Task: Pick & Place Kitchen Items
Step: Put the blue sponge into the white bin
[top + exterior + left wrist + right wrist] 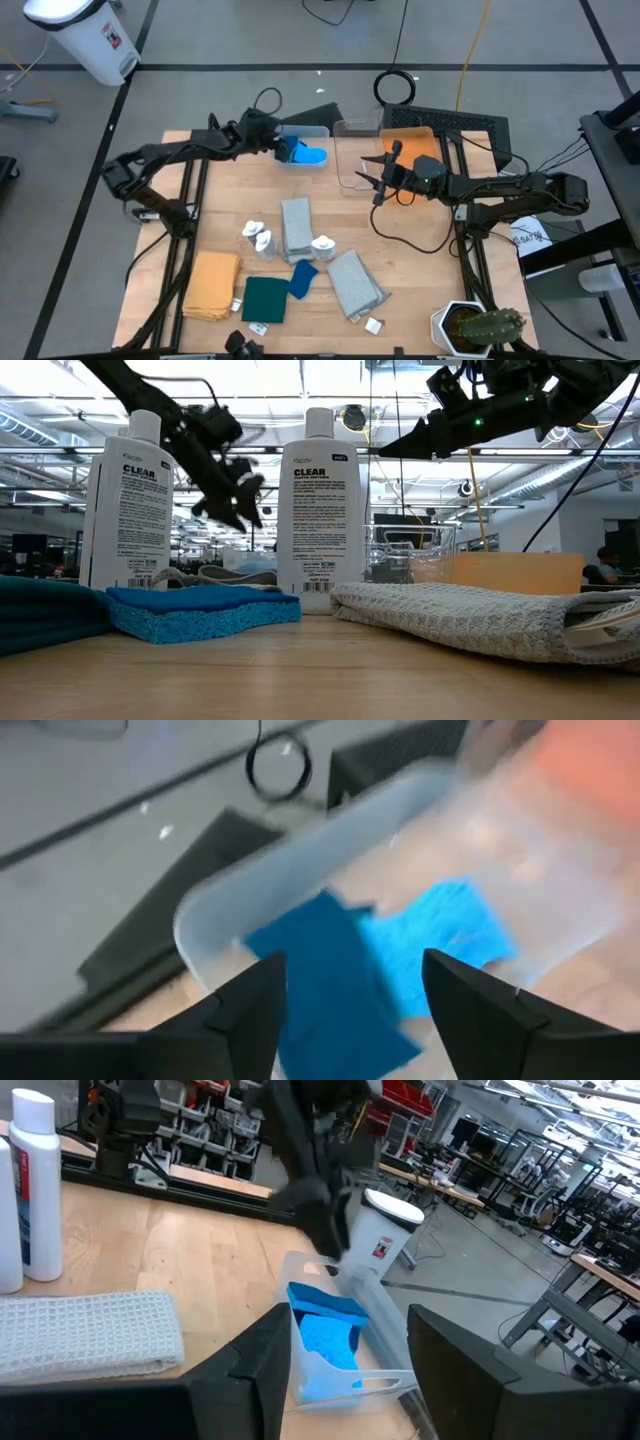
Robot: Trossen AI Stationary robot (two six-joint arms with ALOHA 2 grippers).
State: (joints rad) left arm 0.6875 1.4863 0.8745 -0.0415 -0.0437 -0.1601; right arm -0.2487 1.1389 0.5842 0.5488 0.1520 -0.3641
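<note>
My left gripper [283,150] is open over a clear bin [322,130] at the table's far side. Its fingers stand on either side of a dark blue sponge; a lighter blue piece [440,935] lies beside it in the bin. The fingers do not touch the dark piece. My right gripper [378,182] is open and empty, in the air by a second clear bin [355,150]. On the table lie two grey cloths [296,228] [355,283], a mustard cloth [212,285], a dark green cloth [265,299], a blue piece [303,278] and white bottles [258,240] [322,246].
An orange tray [412,145] sits behind my right arm at the far right. A potted cactus [485,328] stands at the near right corner. Small white tags [374,324] lie near the front edge. Bare wood shows at the table's left and right middle.
</note>
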